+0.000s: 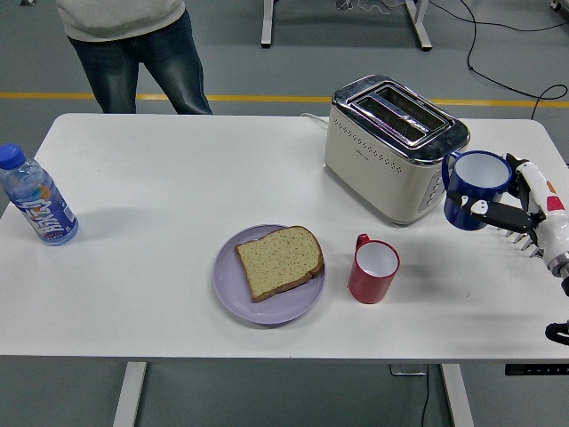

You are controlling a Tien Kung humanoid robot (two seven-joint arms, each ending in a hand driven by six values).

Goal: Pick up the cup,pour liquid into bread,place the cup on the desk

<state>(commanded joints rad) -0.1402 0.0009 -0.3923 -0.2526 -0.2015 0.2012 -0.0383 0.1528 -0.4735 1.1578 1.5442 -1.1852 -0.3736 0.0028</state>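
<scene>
A blue cup with a white inside stands upright at the table's right side, just right of the toaster. My right hand comes in from the right edge and is shut on it, black fingertips against its wall. Whether the cup rests on the table or hangs just above it I cannot tell. A slice of bread lies on a lilac plate near the table's front centre, well left of the cup. My left hand is out of view.
A red mug stands right of the plate. A cream and chrome toaster sits at the back right. A water bottle lies at the far left. A person stands beyond the far edge.
</scene>
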